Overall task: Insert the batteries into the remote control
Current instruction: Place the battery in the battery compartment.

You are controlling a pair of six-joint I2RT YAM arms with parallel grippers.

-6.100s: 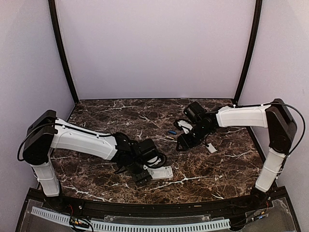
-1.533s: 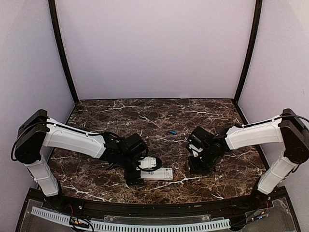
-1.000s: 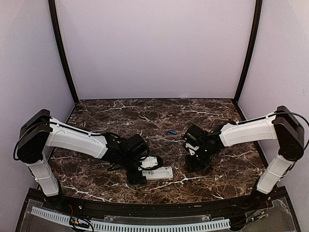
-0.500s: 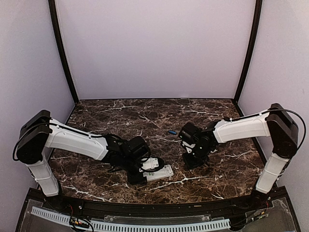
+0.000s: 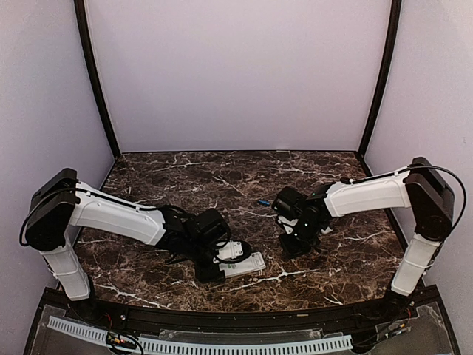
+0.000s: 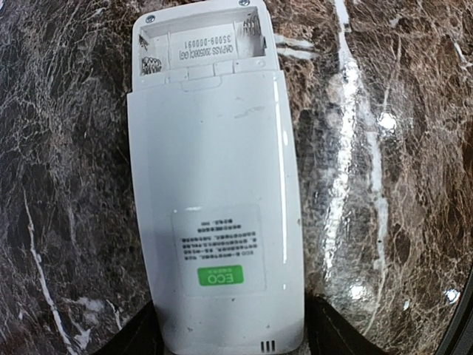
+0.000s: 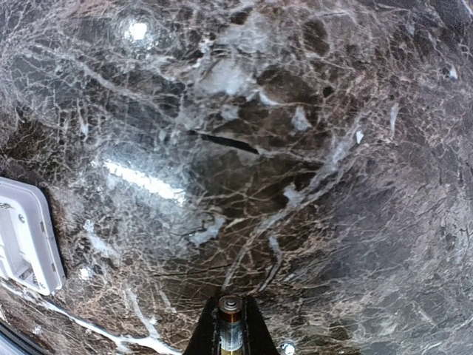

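At six o'clock, the face-down remote control [image 6: 214,214] is being clamped widthwise by the left gripper [image 6: 233,336], baring its battery compartment [image 6: 199,44]. A battery [image 7: 230,314] is being pinched tight by the right gripper [image 7: 230,329] for loading.

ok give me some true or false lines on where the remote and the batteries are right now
1. The remote control lies back side up. True.
2. Its battery compartment already holds a cell. False: it is open and empty.
3. The right gripper grips a battery between its fingers. True.
4. Nothing blue lies on the table. False: a blue battery lies there, beyond the remote control.
5. The left gripper hangs clear of the remote control. False: its fingers clasp the end opposite the battery compartment.
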